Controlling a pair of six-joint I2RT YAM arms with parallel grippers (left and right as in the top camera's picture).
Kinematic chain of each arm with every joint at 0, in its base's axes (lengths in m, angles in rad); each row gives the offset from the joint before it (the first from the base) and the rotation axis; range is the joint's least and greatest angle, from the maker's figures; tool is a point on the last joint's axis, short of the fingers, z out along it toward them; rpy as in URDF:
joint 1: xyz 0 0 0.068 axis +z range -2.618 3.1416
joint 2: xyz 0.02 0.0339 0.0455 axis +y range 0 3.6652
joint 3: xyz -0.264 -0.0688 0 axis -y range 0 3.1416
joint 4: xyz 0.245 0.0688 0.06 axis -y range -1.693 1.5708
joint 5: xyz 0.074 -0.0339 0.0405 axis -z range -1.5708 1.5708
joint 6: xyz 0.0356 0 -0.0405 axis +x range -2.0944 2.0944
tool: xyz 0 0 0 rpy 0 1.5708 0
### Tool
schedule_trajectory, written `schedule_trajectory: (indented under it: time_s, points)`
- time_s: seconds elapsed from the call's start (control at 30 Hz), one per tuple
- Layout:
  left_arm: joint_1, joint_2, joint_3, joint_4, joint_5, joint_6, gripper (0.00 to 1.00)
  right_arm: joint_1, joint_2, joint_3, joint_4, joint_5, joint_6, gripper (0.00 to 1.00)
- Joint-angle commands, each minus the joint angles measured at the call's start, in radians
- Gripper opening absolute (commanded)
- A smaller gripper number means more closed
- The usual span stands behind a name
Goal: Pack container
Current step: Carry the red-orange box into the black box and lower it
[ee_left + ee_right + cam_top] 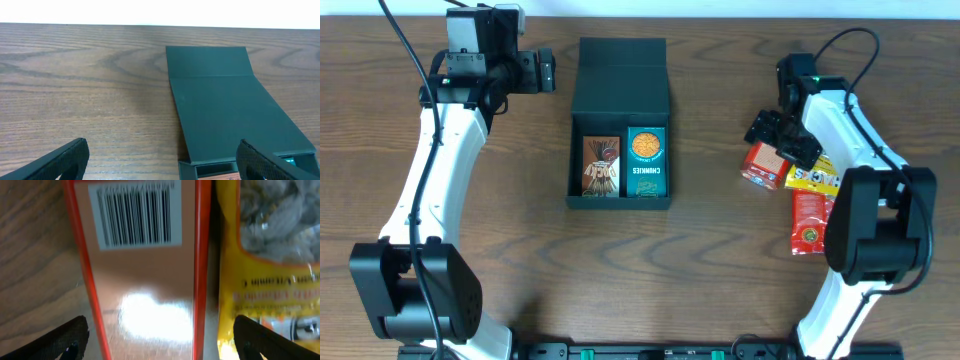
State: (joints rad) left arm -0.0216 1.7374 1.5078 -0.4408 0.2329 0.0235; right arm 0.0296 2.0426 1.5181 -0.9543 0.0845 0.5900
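Observation:
The container [620, 75] is a dark teal-black box in the middle of the table, its flap lid [220, 95] folded back. A brown snack pack [601, 165] and a teal pack [646, 162] lie side by side in it. My left gripper [544, 70] hovers open just left of the lid, and its fingertips [62, 159] show at the bottom of the left wrist view. My right gripper [778, 138] is open low over an orange-red carton [145, 280] with a barcode. One finger stands on each side of the carton, the right one over a yellow pack [270, 255].
At the right lie the orange-red carton [763, 163], the yellow pack [812, 177] and a red pouch [810, 222], close together. Bare wooden table [710, 270] surrounds the container. The table's far edge runs just behind the lid.

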Motion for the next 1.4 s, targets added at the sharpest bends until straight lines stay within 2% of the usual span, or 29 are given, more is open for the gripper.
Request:
schedule_trajectory:
  time_s: [0.0, 0.5, 0.6, 0.73, 0.9, 1.17, 1.37]
  points:
    - [0.004, 0.007, 0.006, 0.001, -0.007, 0.007, 0.95, -0.005, 0.024, 0.006, 0.024, -0.035, -0.071, 0.9]
    - [0.003, 0.007, 0.006, 0.0, -0.004, 0.007, 0.95, -0.006, 0.089, 0.006, 0.047, -0.093, -0.101, 0.88]
    - [0.003, 0.007, 0.006, 0.001, -0.004, 0.007, 0.95, -0.006, 0.089, 0.006, 0.047, -0.096, -0.116, 0.79]
    - [0.003, 0.007, 0.006, 0.001, -0.004, 0.007, 0.95, -0.005, 0.089, 0.006, 0.047, -0.115, -0.145, 0.73]
    - [0.003, 0.007, 0.006, 0.001, -0.004, 0.007, 0.95, -0.002, 0.089, 0.018, 0.044, -0.167, -0.202, 0.74]
    - [0.003, 0.007, 0.006, 0.002, 0.004, 0.006, 0.95, 0.023, 0.089, 0.18, -0.024, -0.232, -0.299, 0.75]
    - [0.003, 0.007, 0.006, 0.001, 0.004, 0.006, 0.95, 0.109, 0.089, 0.359, -0.138, -0.231, -0.372, 0.69]
